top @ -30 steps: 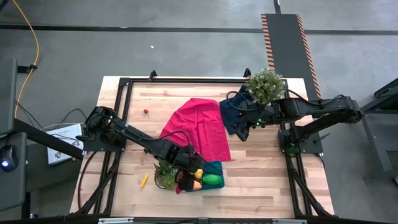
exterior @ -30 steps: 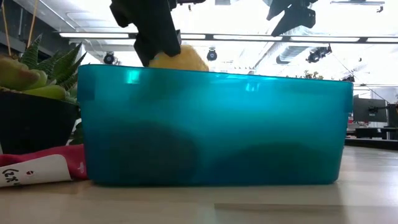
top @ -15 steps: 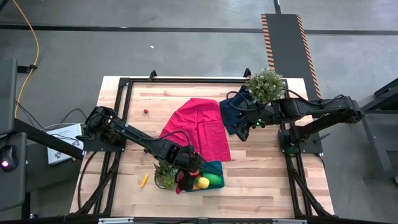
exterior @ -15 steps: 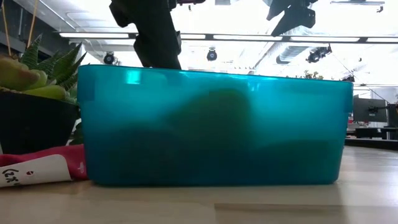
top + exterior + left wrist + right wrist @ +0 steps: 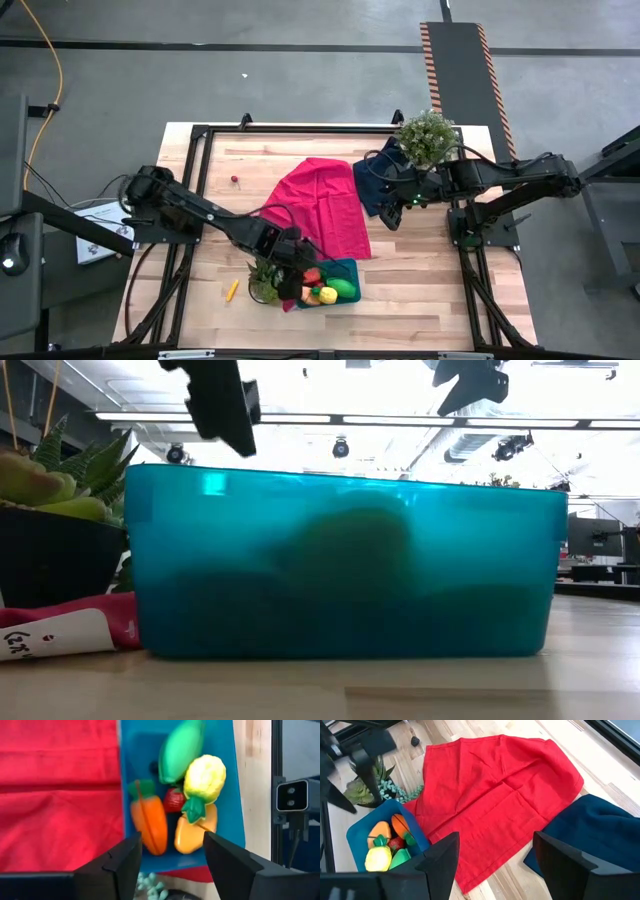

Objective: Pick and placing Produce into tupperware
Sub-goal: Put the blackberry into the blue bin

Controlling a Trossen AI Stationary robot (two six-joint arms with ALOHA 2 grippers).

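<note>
The teal tupperware [image 5: 346,267] stands near the table's front edge, one end on the red cloth. It holds a carrot [image 5: 150,822], a green oval [image 5: 180,750], a yellow piece [image 5: 204,777], an orange piece [image 5: 192,832] and a small red piece [image 5: 174,801]. My left gripper [image 5: 296,275] hovers open above the tupperware's left end, its fingers [image 5: 125,867] empty. A thin yellow stick [image 5: 232,290] lies on the wood to the left. My right gripper [image 5: 392,215] hangs open above the navy cloth [image 5: 372,185], far from the tupperware.
A small succulent pot [image 5: 264,283] stands tight against the tupperware's left side, under my left arm. A red cloth [image 5: 320,205] covers the table's middle. A leafy potted plant [image 5: 427,138] stands at the back right. A small dark red thing [image 5: 234,180] lies at the far left.
My left gripper held the yellow piece just above the tupperware's rim and let it go; the piece fell in among the others. The gripper has since barely moved and still hangs just above the tupperware.
</note>
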